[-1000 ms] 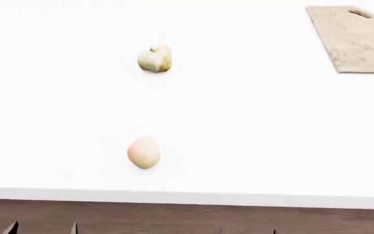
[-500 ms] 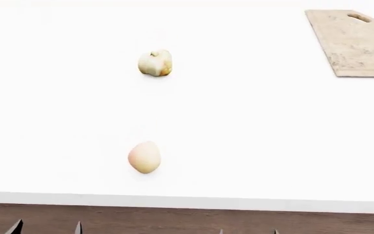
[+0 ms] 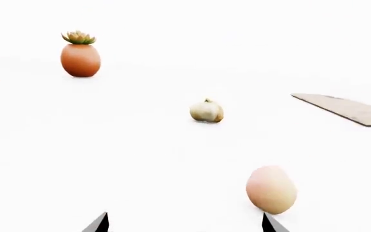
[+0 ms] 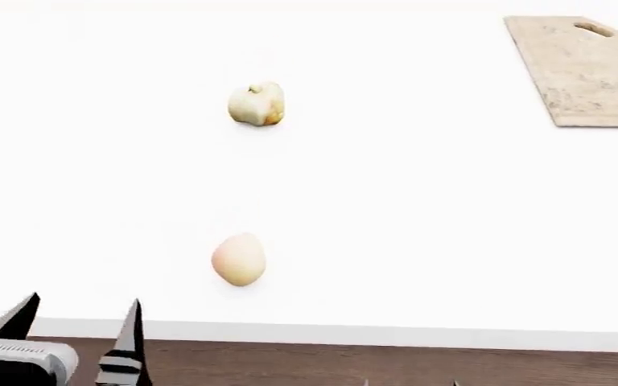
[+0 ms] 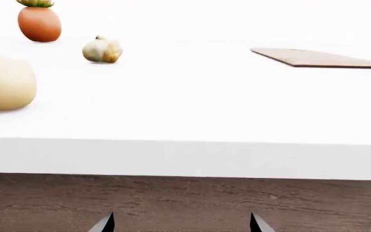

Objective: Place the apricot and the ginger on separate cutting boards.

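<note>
The apricot (image 4: 238, 259) lies on the white table near its front edge; it also shows in the left wrist view (image 3: 271, 189) and the right wrist view (image 5: 5, 83). The ginger (image 4: 257, 104) lies farther back (image 3: 206, 111) (image 5: 102, 50). The beige stone-like cutting board (image 4: 582, 72) with a handle hole lies at the far right (image 3: 349, 108) (image 5: 314, 58). The light wood board is out of view. My left gripper (image 4: 73, 322) is open and empty at the table's front edge, left of the apricot (image 3: 185, 223). My right gripper (image 4: 410, 383) is open and empty, below the table edge (image 5: 181, 223).
A succulent in a round orange pot (image 3: 79, 55) stands at the far back left (image 5: 38, 20). The table's white front edge (image 4: 395, 336) runs across the bottom, with dark wood floor (image 5: 185, 198) below it.
My left gripper has risen into the head view at the bottom left, up to the table's front edge. The fruit and board have not moved on the table.
</note>
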Robot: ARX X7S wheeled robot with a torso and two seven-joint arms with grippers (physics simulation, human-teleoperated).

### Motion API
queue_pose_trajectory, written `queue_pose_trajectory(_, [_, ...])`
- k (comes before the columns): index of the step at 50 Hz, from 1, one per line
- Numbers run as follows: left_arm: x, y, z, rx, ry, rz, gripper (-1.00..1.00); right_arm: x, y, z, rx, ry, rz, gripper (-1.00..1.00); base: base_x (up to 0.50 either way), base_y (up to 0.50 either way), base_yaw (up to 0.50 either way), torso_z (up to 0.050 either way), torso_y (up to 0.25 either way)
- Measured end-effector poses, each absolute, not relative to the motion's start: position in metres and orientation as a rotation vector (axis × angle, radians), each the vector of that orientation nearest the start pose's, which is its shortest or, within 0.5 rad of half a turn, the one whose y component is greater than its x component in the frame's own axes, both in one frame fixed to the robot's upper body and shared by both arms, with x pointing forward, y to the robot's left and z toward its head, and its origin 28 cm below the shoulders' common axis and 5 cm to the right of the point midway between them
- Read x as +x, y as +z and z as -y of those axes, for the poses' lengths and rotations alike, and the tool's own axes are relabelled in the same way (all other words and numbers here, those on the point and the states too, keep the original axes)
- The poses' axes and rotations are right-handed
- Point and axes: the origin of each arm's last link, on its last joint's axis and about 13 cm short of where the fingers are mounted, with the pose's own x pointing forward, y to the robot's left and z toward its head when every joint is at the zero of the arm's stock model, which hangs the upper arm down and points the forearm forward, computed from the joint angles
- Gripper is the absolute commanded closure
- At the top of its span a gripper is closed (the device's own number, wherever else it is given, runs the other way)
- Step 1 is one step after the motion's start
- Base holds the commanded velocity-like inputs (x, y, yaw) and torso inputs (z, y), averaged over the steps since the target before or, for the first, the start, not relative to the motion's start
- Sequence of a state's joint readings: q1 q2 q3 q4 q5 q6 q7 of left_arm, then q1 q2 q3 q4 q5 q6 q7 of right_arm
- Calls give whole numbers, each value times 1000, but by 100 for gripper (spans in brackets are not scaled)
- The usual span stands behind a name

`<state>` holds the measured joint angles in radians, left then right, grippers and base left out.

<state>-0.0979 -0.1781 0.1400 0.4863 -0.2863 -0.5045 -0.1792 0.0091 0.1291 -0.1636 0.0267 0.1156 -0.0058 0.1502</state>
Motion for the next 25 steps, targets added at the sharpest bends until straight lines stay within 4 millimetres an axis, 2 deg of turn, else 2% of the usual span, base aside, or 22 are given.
queue_pose_trajectory(5, [218,127,-190,-80,-183,24,-100,209,7,95,-19,11,-34,-100,0,0,0,0,0])
queue_pose_trajectory(11, [224,149,-181,-90,-283,-7,-100,209,6,95,-23,13,-38,-100,0,0,0,0,0])
queue_pose_trajectory(25, [259,154,-158,-59,-452,-116,-100,210,4,95,-25,18,-55,-100,0,0,0,0,0])
